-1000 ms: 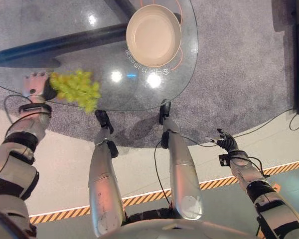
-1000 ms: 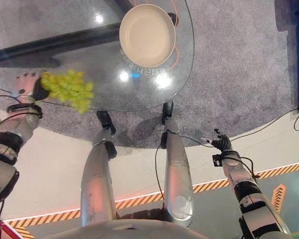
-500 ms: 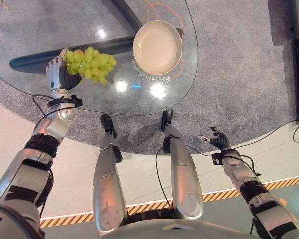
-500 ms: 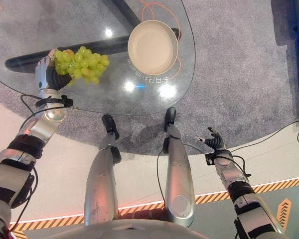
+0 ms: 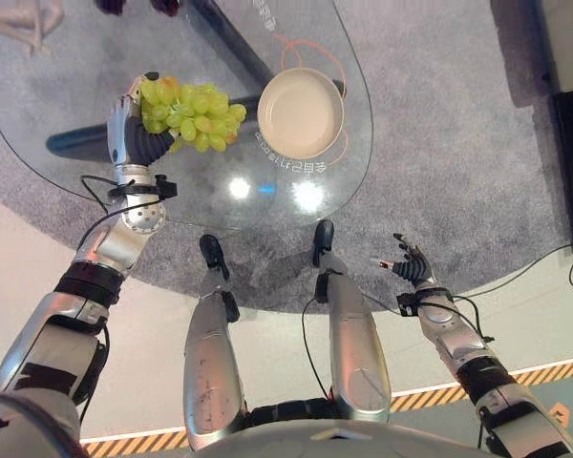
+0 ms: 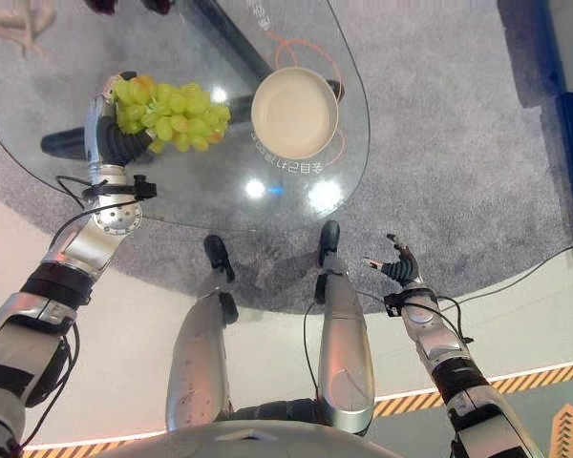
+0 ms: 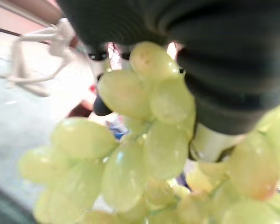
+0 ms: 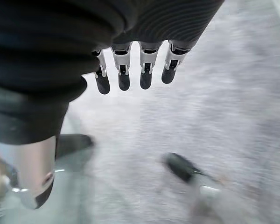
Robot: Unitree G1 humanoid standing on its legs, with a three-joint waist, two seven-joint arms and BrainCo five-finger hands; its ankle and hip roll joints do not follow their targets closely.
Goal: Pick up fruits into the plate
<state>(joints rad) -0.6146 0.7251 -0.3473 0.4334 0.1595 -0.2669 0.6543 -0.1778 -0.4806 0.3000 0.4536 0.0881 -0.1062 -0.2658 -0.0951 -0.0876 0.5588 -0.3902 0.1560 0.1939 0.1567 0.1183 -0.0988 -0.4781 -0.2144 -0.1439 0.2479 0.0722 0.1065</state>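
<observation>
Green grapes hang clasped in the left hand above the glass table, the bunch's long axis pointing toward the beige plate just beside it; the right hand hangs spread, well apart.

A rounded glass table spreads across the upper left, from nine to twelve o'clock. A dark beam of its base shows through the glass near twelve o'clock. Grey carpet lies beneath and out toward three o'clock. A striped yellow-and-black floor line runs along at five o'clock, on pale flooring at eight.
</observation>
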